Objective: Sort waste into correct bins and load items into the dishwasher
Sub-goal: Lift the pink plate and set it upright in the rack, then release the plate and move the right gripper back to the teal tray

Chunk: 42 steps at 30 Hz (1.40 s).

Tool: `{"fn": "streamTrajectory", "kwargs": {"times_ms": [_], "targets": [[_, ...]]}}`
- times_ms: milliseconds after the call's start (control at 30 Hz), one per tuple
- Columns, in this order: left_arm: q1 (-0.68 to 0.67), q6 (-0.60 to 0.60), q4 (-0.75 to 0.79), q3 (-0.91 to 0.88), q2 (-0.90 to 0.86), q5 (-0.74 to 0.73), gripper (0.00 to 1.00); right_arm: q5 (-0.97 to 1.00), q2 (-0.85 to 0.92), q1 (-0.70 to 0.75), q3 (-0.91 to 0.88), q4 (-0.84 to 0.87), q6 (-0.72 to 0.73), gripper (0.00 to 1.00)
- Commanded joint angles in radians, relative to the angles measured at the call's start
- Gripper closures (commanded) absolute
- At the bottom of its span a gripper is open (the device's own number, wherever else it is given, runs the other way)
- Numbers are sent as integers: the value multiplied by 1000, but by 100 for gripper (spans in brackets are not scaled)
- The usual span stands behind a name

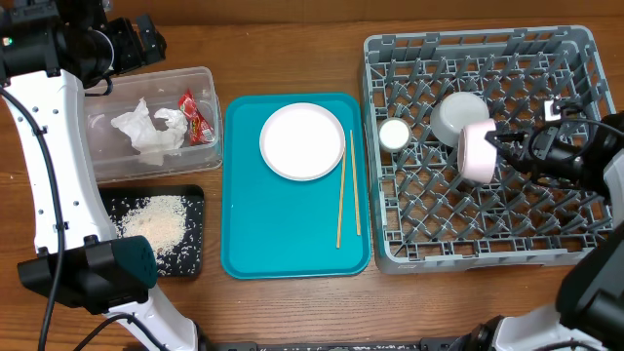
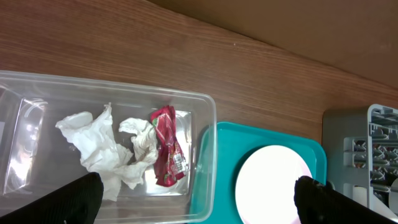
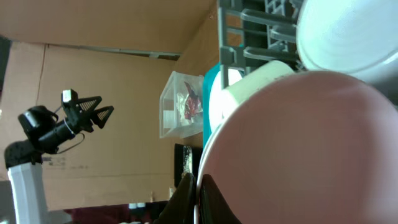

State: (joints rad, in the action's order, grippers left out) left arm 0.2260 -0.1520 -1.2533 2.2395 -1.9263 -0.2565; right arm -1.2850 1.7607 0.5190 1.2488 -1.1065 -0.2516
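The right claw (image 1: 499, 146) is closed on the rim of the pink bowl (image 1: 475, 151) over the rack (image 1: 468, 256), at 3 o'clock of the white cup (image 1: 394, 135). The bowl blocks part of its wrist view. The left claw (image 2: 198, 202), only its tips visible, stands wide open and empty over the clear tub (image 2: 155, 91).

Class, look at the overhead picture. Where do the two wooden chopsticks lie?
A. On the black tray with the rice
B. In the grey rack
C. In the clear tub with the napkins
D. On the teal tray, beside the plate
D: the chopsticks lie lengthwise on the teal tray, right next to the round plate, on the side towards the tray's edge.
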Motion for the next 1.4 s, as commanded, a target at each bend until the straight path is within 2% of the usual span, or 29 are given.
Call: {"fn": "streamTrajectory", "kwargs": {"times_ms": [0, 167, 333, 600, 767, 933, 1133, 1367], "targets": [[-4, -9, 1, 9, 6, 5, 0, -8, 26, 12, -2, 3, -10, 96], [-4, -9, 1, 9, 6, 5, 0, 4, 26, 45, -2, 2, -3, 95], [-4, -9, 1, 9, 6, 5, 0, 16, 26, 102, -2, 3, 23, 84], [-4, -9, 1, 9, 6, 5, 0, 98, 26, 205, 10, 19, 23, 61], [-4, -9, 1, 9, 6, 5, 0, 99, 26, 258, 66, 21, 26, 55], [-4, -10, 1, 9, 6, 5, 0, 208, 25, 273, 148, 22, 152, 54], [-4, -9, 1, 9, 6, 5, 0, 436, -6, 193, 252, -57, 201, 55], [-4, -9, 1, 9, 6, 5, 0, 724, -93, -89, 285, -38, 241, 55]]}}
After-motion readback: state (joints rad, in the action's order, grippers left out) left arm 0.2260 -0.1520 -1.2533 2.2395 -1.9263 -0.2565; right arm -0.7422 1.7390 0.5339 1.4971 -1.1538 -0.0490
